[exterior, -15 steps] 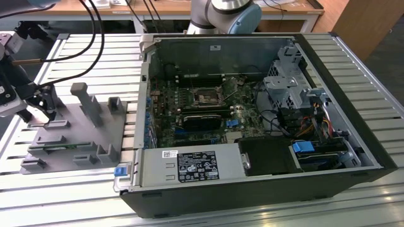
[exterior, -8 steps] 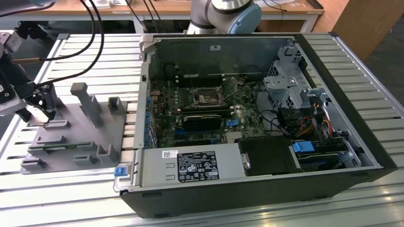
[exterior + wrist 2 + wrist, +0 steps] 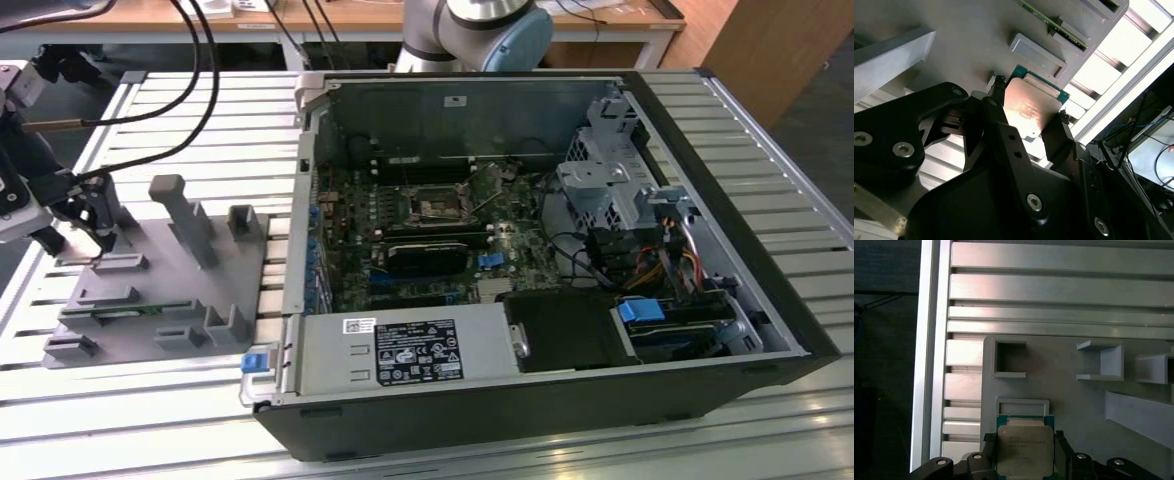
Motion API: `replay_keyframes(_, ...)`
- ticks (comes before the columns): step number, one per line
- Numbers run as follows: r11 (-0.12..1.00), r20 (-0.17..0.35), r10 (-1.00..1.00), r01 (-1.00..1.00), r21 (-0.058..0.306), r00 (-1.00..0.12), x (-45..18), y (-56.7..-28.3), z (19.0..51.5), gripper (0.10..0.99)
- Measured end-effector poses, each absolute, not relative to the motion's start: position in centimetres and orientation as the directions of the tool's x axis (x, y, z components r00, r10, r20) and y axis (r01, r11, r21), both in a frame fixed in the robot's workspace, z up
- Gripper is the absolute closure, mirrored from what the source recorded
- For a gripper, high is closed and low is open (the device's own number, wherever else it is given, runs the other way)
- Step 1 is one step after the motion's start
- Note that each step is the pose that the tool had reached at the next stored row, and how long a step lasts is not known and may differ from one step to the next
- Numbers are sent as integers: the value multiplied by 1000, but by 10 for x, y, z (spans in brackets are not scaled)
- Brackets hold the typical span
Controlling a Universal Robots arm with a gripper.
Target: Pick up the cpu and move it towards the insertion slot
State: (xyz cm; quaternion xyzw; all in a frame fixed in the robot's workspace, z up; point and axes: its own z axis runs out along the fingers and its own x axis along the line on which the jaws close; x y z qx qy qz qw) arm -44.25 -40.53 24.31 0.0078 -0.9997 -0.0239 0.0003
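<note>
Grips the cpu (image 3: 1023, 452) by two opposite edges with the gripper (image 3: 1031, 100), black fingers (image 3: 1002, 117) set wide apart against its sides, silvery top facing the wrist cameras. Hangs over the grey fixture plate (image 3: 174, 275) at the exterior view's left, just beside a shallow rectangular recess (image 3: 1022, 406); cannot tell if lifted clear of the plate or resting on it. Reads as the pick-up step, with the carry not yet begun. Leaves the insertion slot (image 3: 438, 207) well apart, toward the exterior view's right, on the motherboard (image 3: 400, 245) inside the open computer case (image 3: 534, 425), beyond the case wall (image 3: 304, 190). By judgement, calls for a level lift, a crossing high enough to clear that wall, and a hold firm enough to keep the chip square
</note>
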Motion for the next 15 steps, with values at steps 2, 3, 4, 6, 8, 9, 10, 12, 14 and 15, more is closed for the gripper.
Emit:
replay_keyframes(2, 999, 0, -15, -15, 48, -1000, -442, -405, 244, 541)
replay_keyframes(3, 999, 0, -16, -16, 48, -1000, -442, -405, 246, 541)
replay_keyframes(4, 999, 0, -16, -16, 48, -1000, -442, -405, 246, 541)
replay_keyframes(6, 999, 0, -16, -15, 48, -1000, -443, -405, 247, 541)
replay_keyframes(8, 999, 0, -16, -15, 48, -1000, -442, -405, 247, 541)
replay_keyframes(9, 999, 0, -15, -15, 48, -1000, -442, -405, 248, 541)
replay_keyframes(10, 999, 0, -16, -16, 48, -1000, -442, -405, 248, 541)
replay_keyframes(12, 999, 0, -16, -16, 48, -1000, -442, -405, 249, 541)
replay_keyframes(14, 999, 0, -16, -15, 48, -1000, -442, -405, 249, 541)
replay_keyframes(15, 999, 0, -16, -15, 48, -1000, -442, -405, 250, 541)
